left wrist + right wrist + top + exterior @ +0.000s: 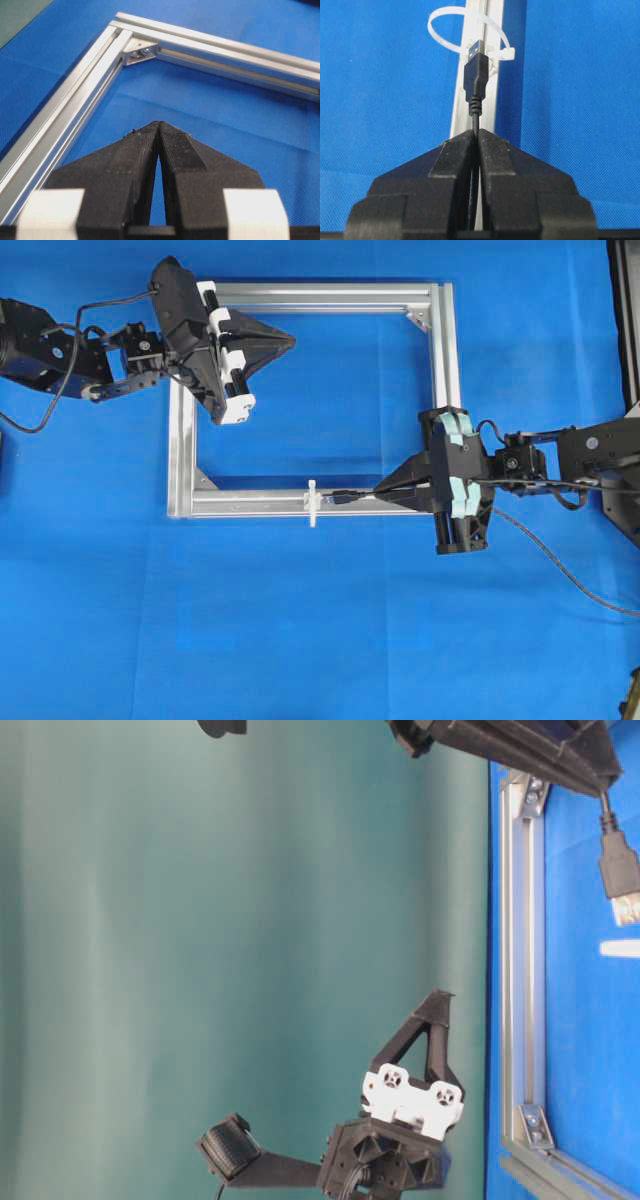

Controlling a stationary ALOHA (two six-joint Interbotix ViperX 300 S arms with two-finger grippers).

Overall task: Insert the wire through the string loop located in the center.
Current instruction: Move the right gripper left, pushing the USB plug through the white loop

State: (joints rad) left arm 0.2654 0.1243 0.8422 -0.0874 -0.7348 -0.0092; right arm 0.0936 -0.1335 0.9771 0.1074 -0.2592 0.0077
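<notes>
Two grippers work the tabletop: my right gripper (476,134) pinches the wire (474,80) just short of the string loop (442,37) on the frame bar (260,502), needing a straight, level push; my left gripper (159,127) hangs pressed together, empty.

One metal frame (440,340) on the blue cloth, two grippers over it: left gripper (290,339), right gripper (380,490). One wire (345,497) above the frame's bottom bar, one string loop (313,503) on that bar.
</notes>
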